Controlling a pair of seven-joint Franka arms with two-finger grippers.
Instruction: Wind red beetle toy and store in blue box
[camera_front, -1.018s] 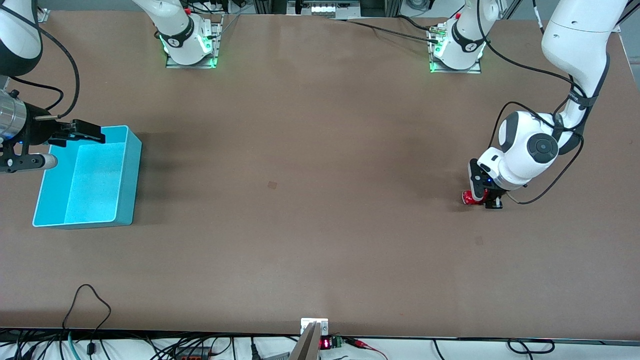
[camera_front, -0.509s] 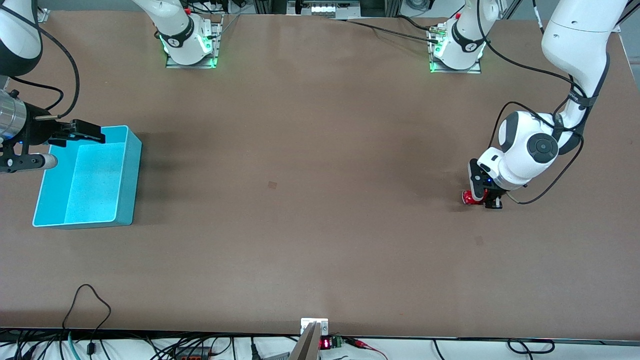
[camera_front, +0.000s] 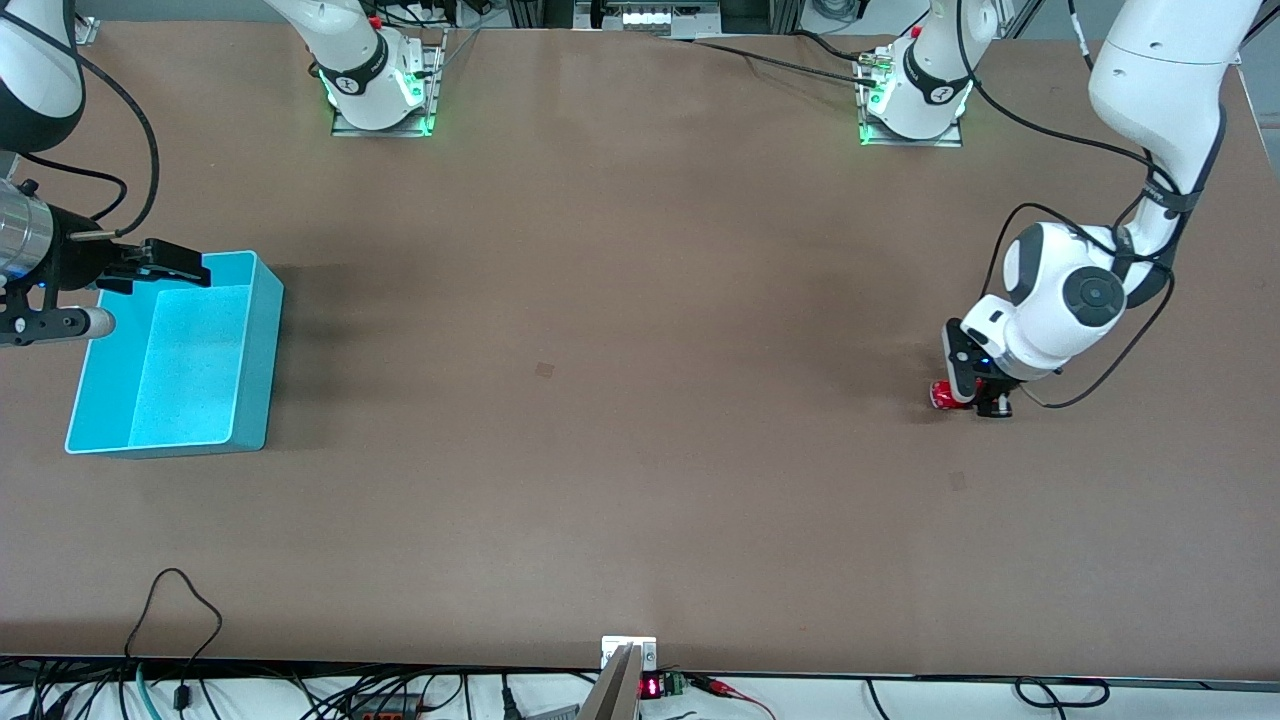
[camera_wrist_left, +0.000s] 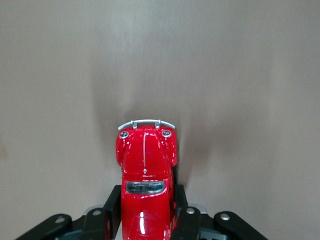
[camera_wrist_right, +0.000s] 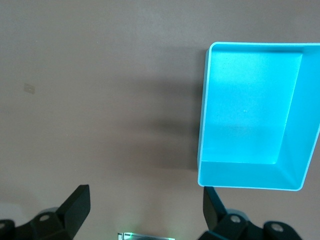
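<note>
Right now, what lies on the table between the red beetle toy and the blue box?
Nothing: in the front view only bare table runs from the red beetle toy, clamped in the left gripper, to the blue box.

You see only the nose of the red beetle toy (camera_front: 941, 393) from the front; the left gripper (camera_front: 975, 395) covers the rest, and its tail is cut off in the left wrist view

A brown table (camera_front: 640, 400) carries the blue box (camera_front: 255, 380) and the red beetle toy (camera_front: 941, 394), well apart.
</note>
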